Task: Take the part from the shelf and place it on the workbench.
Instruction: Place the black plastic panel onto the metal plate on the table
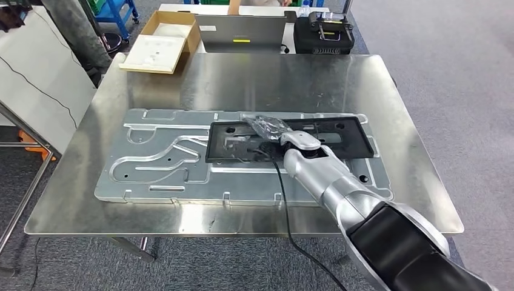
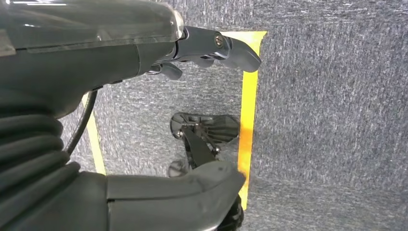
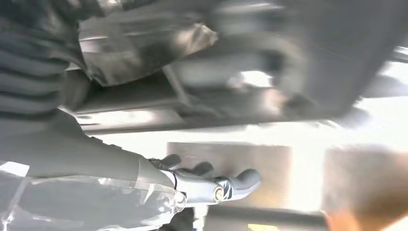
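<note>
Right hand (image 1: 267, 128), grip indiscernible (blurred wrist view), on the black frame-like part (image 1: 339, 134) lying upon a stamped metal plate (image 1: 157, 160) on the workbench (image 1: 242, 79): probably rigid, light, best held by an edge; left hand (image 2: 202, 53) hangs unclenched.

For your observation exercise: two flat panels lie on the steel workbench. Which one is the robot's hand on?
The black rectangular frame, lying on top of the larger silver stamped panel. The right hand rests on its near-left part; the silver panel beneath is bare metal and wider.

Head view high over workbench (image 1: 242, 79) (wrists close).
</note>
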Robot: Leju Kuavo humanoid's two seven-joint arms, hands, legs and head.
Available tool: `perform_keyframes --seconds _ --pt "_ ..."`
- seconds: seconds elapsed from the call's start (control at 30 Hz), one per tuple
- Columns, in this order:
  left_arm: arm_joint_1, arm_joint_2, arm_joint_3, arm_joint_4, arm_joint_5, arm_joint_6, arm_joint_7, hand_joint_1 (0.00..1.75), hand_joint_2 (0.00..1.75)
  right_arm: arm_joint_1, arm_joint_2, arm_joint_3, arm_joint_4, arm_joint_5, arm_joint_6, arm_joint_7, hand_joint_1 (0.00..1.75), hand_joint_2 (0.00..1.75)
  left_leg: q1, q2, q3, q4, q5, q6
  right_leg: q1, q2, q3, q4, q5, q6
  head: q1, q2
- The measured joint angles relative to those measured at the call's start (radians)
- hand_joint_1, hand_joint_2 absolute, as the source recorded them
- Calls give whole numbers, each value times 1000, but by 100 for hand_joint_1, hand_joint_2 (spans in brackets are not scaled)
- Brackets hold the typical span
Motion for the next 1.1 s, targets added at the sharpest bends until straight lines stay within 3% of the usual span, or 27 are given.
perform_keyframes --seconds 0.03,0.07,0.13,0.2,0.3,0.37,0.5,0.53,0.57,0.67,0.73,0.8,0.87,0.9,1.0,1.03,1.07,1.1 --pt "0 0 0 0 -1 -1 -1 0 0 1 -2 -24 -12 -26 2 -23 0 0 0 0 0 1 0 0 0 -1 -10 18 5 0 0 0" --pt "-1 0 0 0 -1 -1 -2 0 0 1 -4 -44 -24 -40 3 -35 0 0 0 0 0 1 -1 0 0 -1 0 -2 27 -1 0 0" --pt "-1 0 -1 0 -2 -1 -2 0 0 -1 -8 -77 -48 -49 5 -42 0 0 0 -2 2 3 -4 -3 0 -1 68 -143 102 -9 0 0" --pt "-2 -1 -2 0 -3 -2 -3 0 0 -2 -10 -104 -70 -62 3 -54 0 0 -4 -5 1 7 -7 -11 4 -1 125 -267 143 -17 0 0" --pt "-2 -1 -4 0 -8 -5 -8 0 0 13 -19 -139 -132 -149 -13 -122 0 0 -7 -5 -5 9 -9 -26 6 1 133 -293 145 -28 0 0" --pt "-2 -2 -5 0 -10 -9 -12 0 0 37 -33 -167 -226 -243 -26 -159 0 0 -5 -4 -18 37 -31 -36 2 1 135 -298 148 -40 0 0" --pt "1 -2 -5 0 -9 -17 -22 0 0 133 -93 -223 -511 -421 -63 -179 0 0 -2 -4 -119 261 -138 -48 2 -6 140 -302 146 -52 0 0" --pt "4 -2 -5 0 -7 -19 -27 0 0 163 -112 -238 -585 -446 -80 -187 0 0 -2 -4 -134 292 -141 -48 3 -7 141 -301 144 -52 0 0" --pt "6 -2 -4 0 -1 -23 -34 0 0 201 -132 -256 -665 -458 -107 -201 0 0 -2 -4 -130 282 -125 -47 3 -7 143 -301 143 -51 -1 0" --pt "11 -2 7 0 29 -34 -64 0 0 374 -203 -324 -941 -406 -241 -280 0 0 -4 -6 -34 93 -33 -34 5 -9 156 -299 132 -41 0 0" --pt "17 -2 20 0 48 -36 -76 0 0 535 -259 -380 -1120 -331 -350 -343 0 0 -8 -11 10 19 -21 -23 8 -14 163 -301 125 -30 0 0" --pt "28 -3 35 0 64 -31 -82 0 0 754 -305 -456 -1287 -273 -458 -420 0 0 -7 -18 20 11 -25 -14 11 -21 174 -307 122 -19 0 0" --pt "43 -6 52 0 74 -23 -86 0 0 989 -329 -551 -1422 -251 -541 -495 0 0 -2 -23 26 1 -22 -3 10 -19 176 -292 98 -7 0 0" --pt "49 -8 60 0 78 -20 -87 0 0 1081 -334 -596 -1470 -251 -562 -520 0 0 1 -20 28 -3 -21 2 9 -14 161 -258 70 -3 0 0" --pt "51 -10 79 0 83 -13 -87 0 0 1283 -330 -716 -1562 -264 -557 -549 0 0 -3 -6 22 -4 -20 9 3 -7 76 -69 -33 7 0 0" --pt "51 -10 84 0 84 -10 -87 0 0 1340 -319 -762 -1582 -272 -535 -551 0 0 -3 -5 21 -4 -20 10 1 -7 62 -30 -44 9 0 0" --pt "52 -10 90 0 84 -7 -87 0 0 1385 -301 -813 -1598 -280 -507 -553 0 0 -3 -4 21 -3 -19 10 -2 -7 67 -31 -35 10 0 0" --pt "53 -10 95 0 84 -5 -88 0 0 1415 -283 -857 -1608 -285 -482 -553 0 0 -3 -2 20 -2 -19 9 -5 -7 91 -70 -10 11 0 0"
